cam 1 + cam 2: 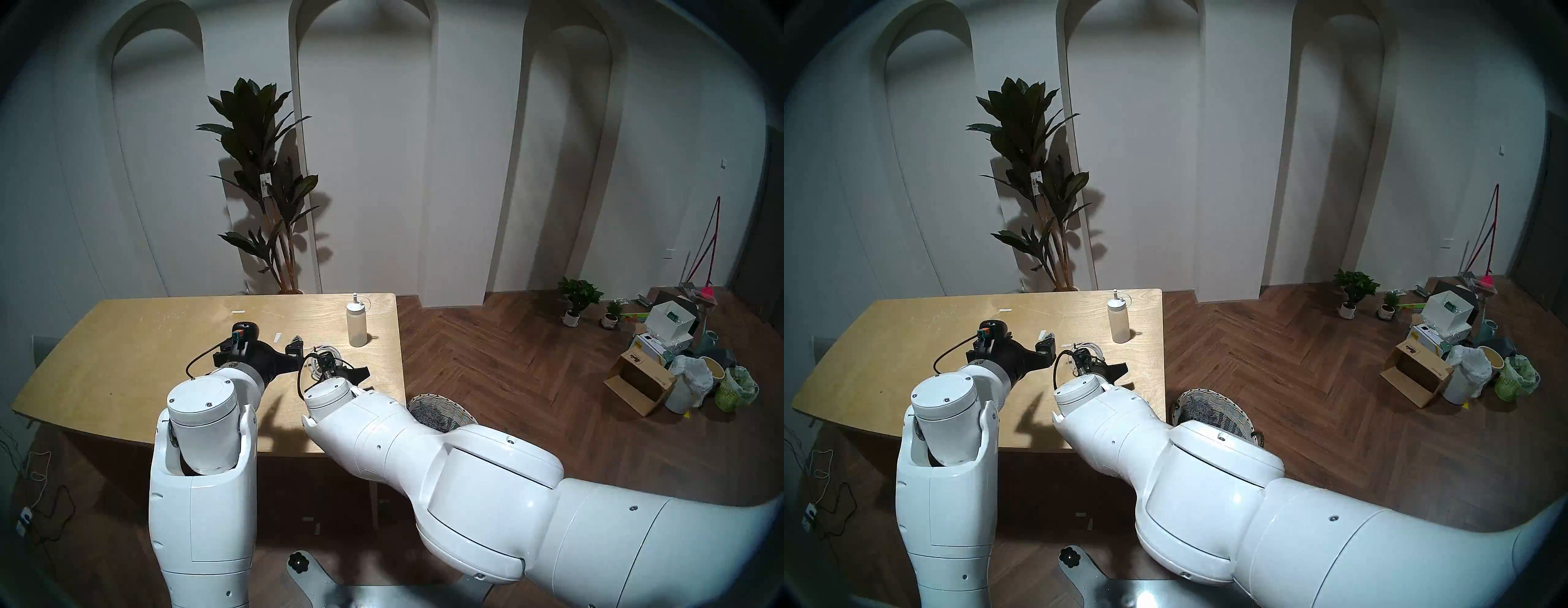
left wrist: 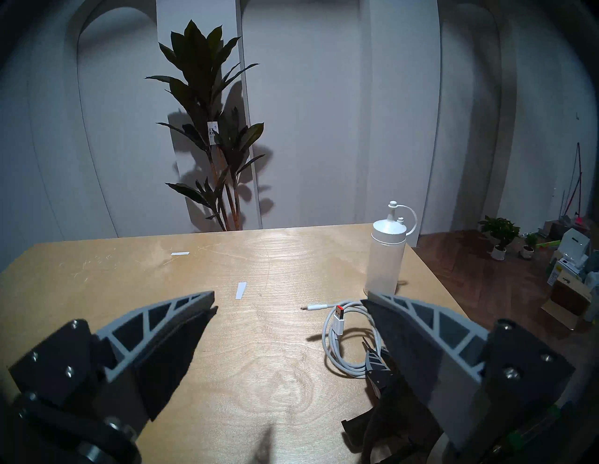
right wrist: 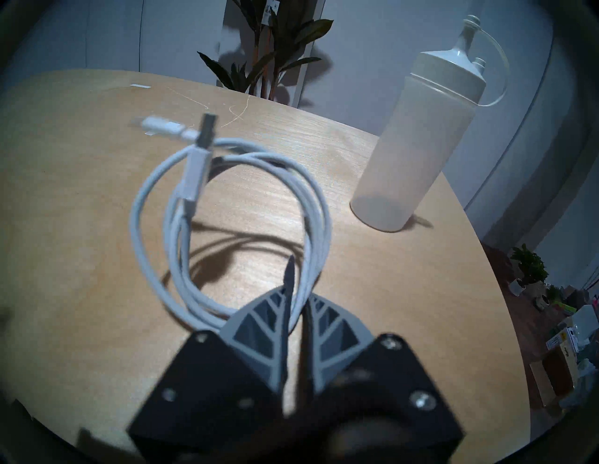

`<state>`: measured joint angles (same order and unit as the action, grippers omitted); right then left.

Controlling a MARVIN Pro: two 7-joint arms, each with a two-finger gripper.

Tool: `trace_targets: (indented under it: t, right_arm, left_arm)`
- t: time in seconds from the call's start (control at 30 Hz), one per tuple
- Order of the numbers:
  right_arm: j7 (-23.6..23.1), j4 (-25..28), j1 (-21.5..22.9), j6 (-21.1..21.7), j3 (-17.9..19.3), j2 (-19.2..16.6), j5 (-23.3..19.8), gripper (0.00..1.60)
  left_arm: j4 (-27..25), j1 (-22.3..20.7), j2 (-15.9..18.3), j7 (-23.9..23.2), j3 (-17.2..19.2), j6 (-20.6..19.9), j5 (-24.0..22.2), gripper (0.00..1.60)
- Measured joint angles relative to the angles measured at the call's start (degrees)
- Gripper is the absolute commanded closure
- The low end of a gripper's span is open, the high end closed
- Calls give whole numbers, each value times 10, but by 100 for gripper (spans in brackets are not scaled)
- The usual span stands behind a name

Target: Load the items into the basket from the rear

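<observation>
A coiled white cable (image 3: 194, 175) lies mid-right on the wooden table (image 1: 127, 339). My right gripper (image 3: 296, 285) is shut on the cable's near loop, and the cable (image 2: 343, 343) throws a shadow just under it. A translucent white squeeze bottle (image 1: 356, 322) stands upright behind the cable, near the table's right edge. My left gripper (image 2: 288, 299) is open and empty, just left of the cable. The round wicker basket (image 1: 437, 399) stands on the floor off the table's front right corner, partly hidden by my right arm.
A tall potted plant (image 1: 263, 178) stands behind the table. Boxes, bags and a lime-green mesh basket (image 1: 734, 390) are piled on the floor at the far right. Two white tape strips (image 2: 240, 289) are stuck to the tabletop.
</observation>
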<state>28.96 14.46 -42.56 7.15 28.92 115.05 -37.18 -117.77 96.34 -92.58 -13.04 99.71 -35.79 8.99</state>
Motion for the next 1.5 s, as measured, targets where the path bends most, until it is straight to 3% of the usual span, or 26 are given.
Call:
trace_targets:
  t: [0.53,1.0,1.5]
  right_arm:
    - [-11,-5,7,0,1,0,-10,160]
    - [-25,-16,37,23,44,-2,-50,160]
    - [-11,2,58,31,95,-3,-102,160]
  left_arm:
    - [-1,1,-1,6,-1,0,0,0]
    - [-23,-2,3,40,17,15,22,0]
    - [-43,-5,1,92,1,54,44,0]
